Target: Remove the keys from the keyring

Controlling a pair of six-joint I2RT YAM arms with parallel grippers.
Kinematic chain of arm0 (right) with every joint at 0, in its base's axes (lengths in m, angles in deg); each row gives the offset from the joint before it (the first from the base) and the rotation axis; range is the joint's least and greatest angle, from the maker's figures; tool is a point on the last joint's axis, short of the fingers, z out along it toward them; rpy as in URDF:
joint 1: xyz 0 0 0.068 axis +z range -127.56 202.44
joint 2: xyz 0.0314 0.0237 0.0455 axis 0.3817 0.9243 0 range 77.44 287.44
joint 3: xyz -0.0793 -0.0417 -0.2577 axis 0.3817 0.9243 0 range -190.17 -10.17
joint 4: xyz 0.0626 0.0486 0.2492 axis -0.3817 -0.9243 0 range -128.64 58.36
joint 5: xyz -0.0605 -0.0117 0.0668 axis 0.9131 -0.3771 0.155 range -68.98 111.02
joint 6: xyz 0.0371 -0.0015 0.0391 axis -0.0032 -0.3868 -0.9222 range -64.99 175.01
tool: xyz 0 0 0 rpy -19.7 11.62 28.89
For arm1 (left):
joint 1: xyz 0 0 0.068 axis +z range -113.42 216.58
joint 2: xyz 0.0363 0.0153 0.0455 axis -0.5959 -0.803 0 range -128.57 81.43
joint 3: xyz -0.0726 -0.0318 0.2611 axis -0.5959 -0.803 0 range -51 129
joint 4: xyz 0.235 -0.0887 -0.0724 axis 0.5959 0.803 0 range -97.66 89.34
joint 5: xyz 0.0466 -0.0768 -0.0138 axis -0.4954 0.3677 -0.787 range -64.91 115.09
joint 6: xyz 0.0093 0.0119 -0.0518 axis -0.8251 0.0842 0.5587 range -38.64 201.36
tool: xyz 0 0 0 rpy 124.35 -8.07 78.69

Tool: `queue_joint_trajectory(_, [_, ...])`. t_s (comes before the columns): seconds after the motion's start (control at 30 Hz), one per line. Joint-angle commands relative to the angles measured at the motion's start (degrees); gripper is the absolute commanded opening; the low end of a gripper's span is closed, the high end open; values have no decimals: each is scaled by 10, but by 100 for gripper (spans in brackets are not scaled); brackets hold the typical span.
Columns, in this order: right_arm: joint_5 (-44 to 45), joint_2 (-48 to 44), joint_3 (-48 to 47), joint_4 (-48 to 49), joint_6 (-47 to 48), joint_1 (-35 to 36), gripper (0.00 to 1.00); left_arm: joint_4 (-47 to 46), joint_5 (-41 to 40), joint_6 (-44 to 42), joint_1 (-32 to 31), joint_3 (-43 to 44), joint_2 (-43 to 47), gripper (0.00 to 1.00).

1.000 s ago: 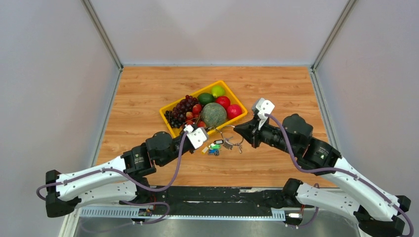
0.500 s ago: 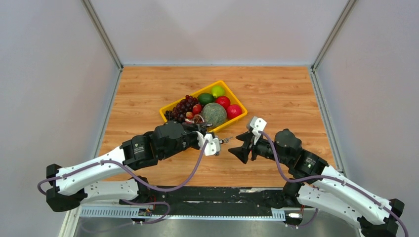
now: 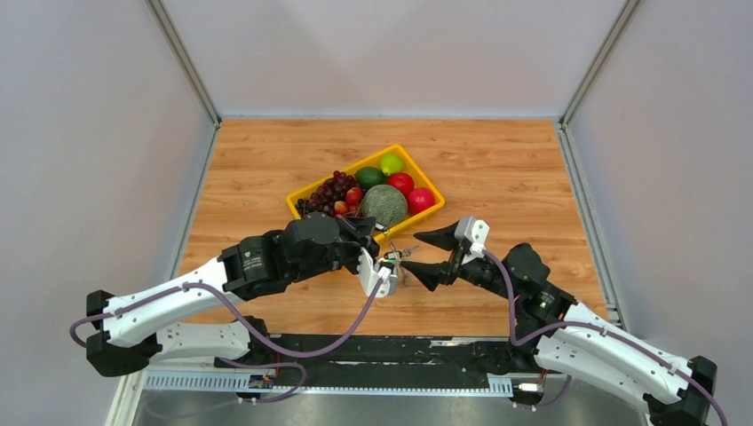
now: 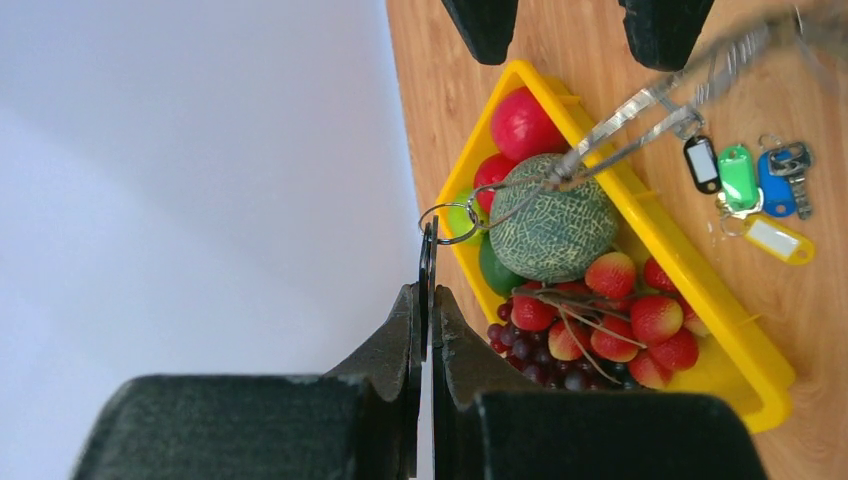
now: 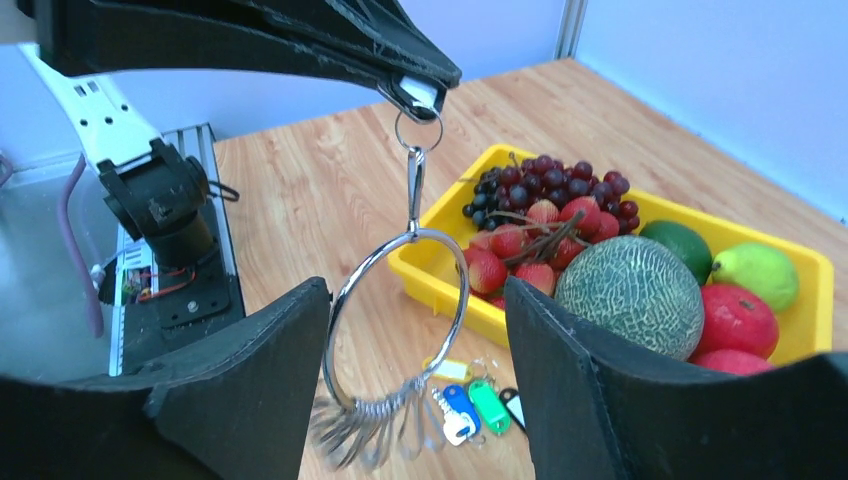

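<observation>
Right wrist — left hand (image 5: 420, 96) pinched on dangling keyring (image 5: 338, 295); right hand (image 5: 415, 286) spread wide

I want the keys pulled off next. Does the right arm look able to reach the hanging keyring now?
Probably yes: the keyring hangs from the left end effector, right inside the open right end effector, with nothing blocking.

You have a wooden table (image 3: 497, 160) with a yellow tray (image 3: 296, 216) set at a slant near its middle. In the tray you can see a netted melon (image 3: 384, 205) at the centre and dark grapes (image 3: 327, 197) and strawberries (image 5: 488, 270) towards its left end. Two red apples (image 3: 400, 183), a dark green lime (image 3: 369, 177) and a paler yellow-green fruit (image 3: 392, 163) crowd its right end.
</observation>
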Motion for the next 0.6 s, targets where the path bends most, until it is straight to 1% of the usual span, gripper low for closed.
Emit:
queue_joint_trajectory(0.0, [-13, -22, 21, 110, 10, -1, 69, -49, 6, -63, 0, 3, 1, 0])
queue_joint_trajectory(0.1, [-35, -20, 24, 128, 12, -1, 69, -73, 14, -80, 0, -15, 7, 0])
queue_joint_trajectory(0.27, [-42, 0, 11, 136, 29, -1, 69, -116, 19, -127, 0, -43, 15, 0])
queue_joint_trajectory(0.57, [-19, 30, 18, 180, 51, -1, 66, -194, 20, -202, 1, -95, 22, 0])
